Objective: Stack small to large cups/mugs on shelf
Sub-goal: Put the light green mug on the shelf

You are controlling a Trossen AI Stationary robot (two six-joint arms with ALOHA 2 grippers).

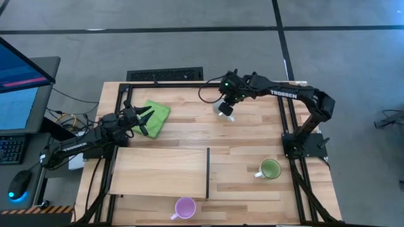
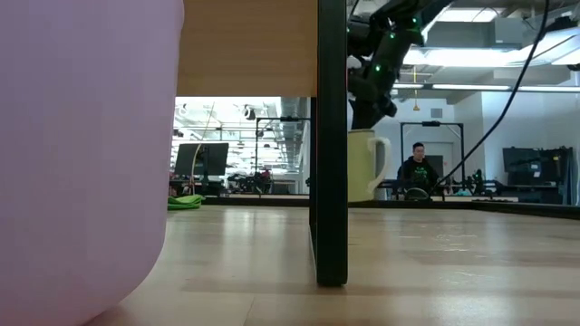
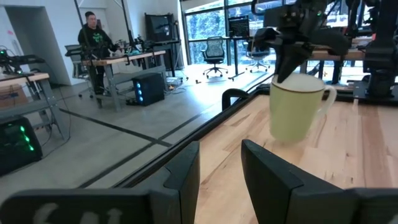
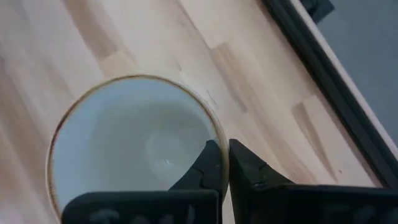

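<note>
Wood fills most of the high view: a big butcher-block table [image 1: 252,135] with grey floor around it. Near the top middle of that picture sits the cream mug [image 1: 225,109]. The right gripper [image 1: 228,101] is right over it, and its fingers are pinched tight on the mug's rim, one finger inside the mug and one outside. In the low view the cream mug looks like it is resting on the table or just above it; I cannot tell which.

The green mug [image 1: 271,169] stands alone at the lower right of the high view. The light purple mug [image 1: 185,207] stands at the bottom middle, just below the shelf [image 1: 158,171]. The shelf is the pale board lying flat at the lower left, with a dark strip on its right edge. Nothing is on it yet.

So no mug is stacked so far. I think the job has only begun: the first mug is gripped, and all three must yet go onto the shelf.

The left gripper [image 1: 144,120] waits at the left, over a green cloth [image 1: 154,116]. Its fingers are partly apart and hold nothing.
</note>
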